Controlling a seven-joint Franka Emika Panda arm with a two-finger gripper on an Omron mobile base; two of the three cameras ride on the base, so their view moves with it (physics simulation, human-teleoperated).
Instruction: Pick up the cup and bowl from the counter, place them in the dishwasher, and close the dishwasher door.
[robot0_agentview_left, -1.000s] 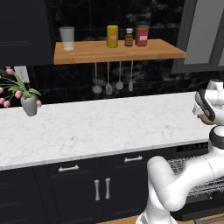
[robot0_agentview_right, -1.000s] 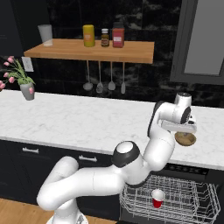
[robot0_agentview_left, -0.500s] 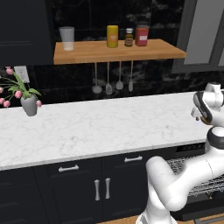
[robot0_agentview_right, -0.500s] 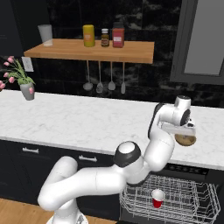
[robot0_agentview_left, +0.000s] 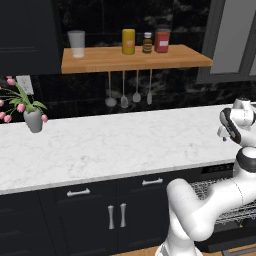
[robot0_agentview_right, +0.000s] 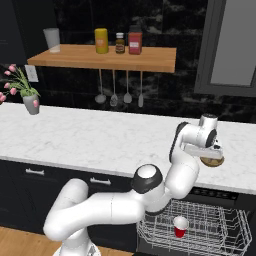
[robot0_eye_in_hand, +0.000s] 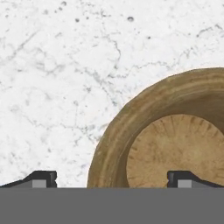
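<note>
Tan-brown and wood-grained, the small shallow round bowl (robot0_eye_in_hand: 175, 140) sits on the long white marble-look counter (robot0_eye_in_hand: 57, 78), and the white arm's two-finger gripper (robot0_eye_in_hand: 111, 177) hangs directly over it with its jaws spread wide and empty, one dark fingertip (robot0_eye_in_hand: 41, 178) over bare marble and the other over the bowl's inside. In the right base view the bowl (robot0_agentview_right: 212, 161) lies near the counter's front edge above the black dishwasher (robot0_agentview_right: 220, 196), whose grey wire rack (robot0_agentview_right: 227, 227) holds the small red cup (robot0_agentview_right: 180, 226) upright.
</note>
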